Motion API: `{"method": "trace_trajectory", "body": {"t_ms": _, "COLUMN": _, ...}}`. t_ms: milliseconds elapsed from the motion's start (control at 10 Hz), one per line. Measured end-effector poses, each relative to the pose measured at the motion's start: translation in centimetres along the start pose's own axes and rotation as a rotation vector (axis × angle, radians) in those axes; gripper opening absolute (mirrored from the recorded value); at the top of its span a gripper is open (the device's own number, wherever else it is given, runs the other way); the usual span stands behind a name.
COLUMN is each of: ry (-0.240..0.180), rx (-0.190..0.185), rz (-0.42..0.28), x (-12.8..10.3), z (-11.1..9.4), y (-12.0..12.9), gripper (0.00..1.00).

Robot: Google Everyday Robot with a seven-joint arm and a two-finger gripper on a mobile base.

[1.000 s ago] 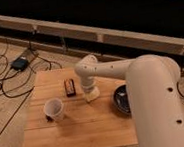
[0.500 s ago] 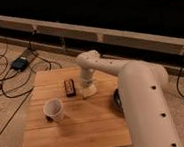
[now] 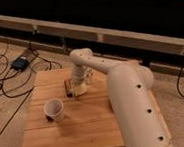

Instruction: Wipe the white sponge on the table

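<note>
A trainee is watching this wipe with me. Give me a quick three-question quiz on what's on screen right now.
1. True or false: the tool is holding the white cup.
2. Which thing lies on the table right beside the tool, on the side towards the cup? A) the dark brown bar B) a spoon C) a plate
3. Fill in: the tool is down on the table top with the ____.

Key: 1 false, the cup stands apart, nearer the camera; 2 A; 3 white sponge.
</note>
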State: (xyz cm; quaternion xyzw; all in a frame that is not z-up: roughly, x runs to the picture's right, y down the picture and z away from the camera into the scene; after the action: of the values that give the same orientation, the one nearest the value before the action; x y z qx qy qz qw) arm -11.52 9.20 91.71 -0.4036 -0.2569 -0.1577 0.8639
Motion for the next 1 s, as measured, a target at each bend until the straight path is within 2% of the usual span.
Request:
{"method": "trace_trajectory", "body": {"t_ms": 400, "ry": -0.045, "rx": -0.076, "rz": 0.019, "x": -0.8, "z": 1.1, "y": 3.2, "gripper": 0.0}}
{"method": "trace_trajectory", "body": {"t_ms": 600, "ry": -0.062, "rx": -0.1, "rz": 0.044, "x": -1.0, "z": 1.6, "y": 4.9, "gripper": 0.0}}
{"method": "trace_trajectory", "body": {"t_ms": 1000, "ry": -0.091, "rx": -0.122, "rz": 0.12, "x": -0.1, "z": 2.1, "y": 8.4, "gripper": 0.0}}
